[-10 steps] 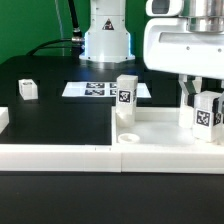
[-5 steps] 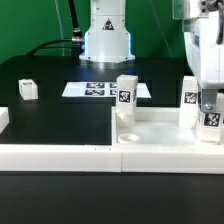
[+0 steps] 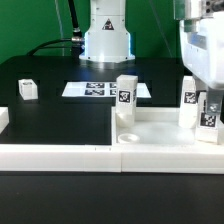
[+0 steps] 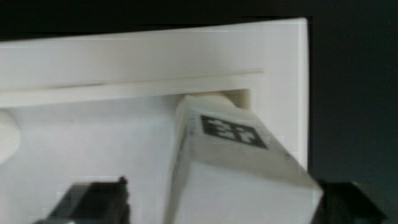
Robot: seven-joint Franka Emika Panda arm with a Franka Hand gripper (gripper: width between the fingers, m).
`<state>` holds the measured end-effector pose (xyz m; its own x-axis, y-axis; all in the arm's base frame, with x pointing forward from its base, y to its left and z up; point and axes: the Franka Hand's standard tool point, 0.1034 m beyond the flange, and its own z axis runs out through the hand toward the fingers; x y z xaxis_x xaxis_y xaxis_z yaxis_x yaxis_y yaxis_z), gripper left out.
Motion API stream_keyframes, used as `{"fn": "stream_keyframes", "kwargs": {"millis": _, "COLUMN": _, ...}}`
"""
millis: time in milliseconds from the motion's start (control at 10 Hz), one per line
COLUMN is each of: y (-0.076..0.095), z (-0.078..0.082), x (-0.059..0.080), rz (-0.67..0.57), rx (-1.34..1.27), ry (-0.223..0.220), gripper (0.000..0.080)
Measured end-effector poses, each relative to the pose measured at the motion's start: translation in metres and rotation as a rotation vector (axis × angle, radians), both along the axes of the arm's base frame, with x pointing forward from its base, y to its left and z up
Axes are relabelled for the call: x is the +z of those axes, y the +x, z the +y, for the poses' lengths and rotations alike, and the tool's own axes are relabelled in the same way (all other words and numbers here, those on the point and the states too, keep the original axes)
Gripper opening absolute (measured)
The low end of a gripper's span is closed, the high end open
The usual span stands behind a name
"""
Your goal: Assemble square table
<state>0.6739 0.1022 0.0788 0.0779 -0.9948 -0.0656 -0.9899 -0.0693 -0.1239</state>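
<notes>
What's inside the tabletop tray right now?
Three upright tagged legs: a corner leg on the exterior view's left, a second leg and third leg on its right. A round hole shows. The end effector hides the tray around the third.

The wall [image 3: 30, 25] is plain green. It fills the exterior view from nine to twelve o'clock and shows again near one o'clock. A black cable [image 3: 70, 20] hangs before it at about eleven o'clock. The table [image 3: 60, 120] is black and matte and takes the centre and the eight o'clock side. The marker board [image 3: 90, 90] lies flat on it, just toward twelve o'clock from the centre. A white rail [image 3: 50, 155] runs across the table at seven o'clock. The light is even.
</notes>
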Motion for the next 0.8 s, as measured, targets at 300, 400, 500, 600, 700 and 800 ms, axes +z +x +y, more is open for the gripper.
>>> {"fn": "stream_keyframes", "kwargs": {"millis": 300, "y": 0.0, "z": 0.006, "x": -0.001, "rz": -0.031, "rx": 0.29, "ry": -0.035, "gripper": 0.0642}}
{"fn": "stream_keyframes", "kwargs": {"millis": 400, "y": 0.0, "z": 0.005, "x": -0.001, "rz": -0.036, "rx": 0.35, "ry": -0.043, "gripper": 0.0648}}
{"fn": "stream_keyframes", "kwargs": {"millis": 500, "y": 0.0, "z": 0.004, "x": -0.001, "rz": -0.04, "rx": 0.416, "ry": -0.054, "gripper": 0.0648}}
{"fn": "stream_keyframes", "kwargs": {"millis": 600, "y": 0.001, "z": 0.002, "x": 0.0, "rz": -0.044, "rx": 0.526, "ry": -0.075, "gripper": 0.0649}}
{"fn": "stream_keyframes", "kwargs": {"millis": 700, "y": 0.004, "z": -0.003, "x": 0.001, "rz": -0.043, "rx": 0.738, "ry": -0.121, "gripper": 0.0649}}
{"fn": "stream_keyframes", "kwargs": {"millis": 800, "y": 0.008, "z": -0.006, "x": 0.001, "rz": -0.052, "rx": 0.892, "ry": -0.142, "gripper": 0.0649}}
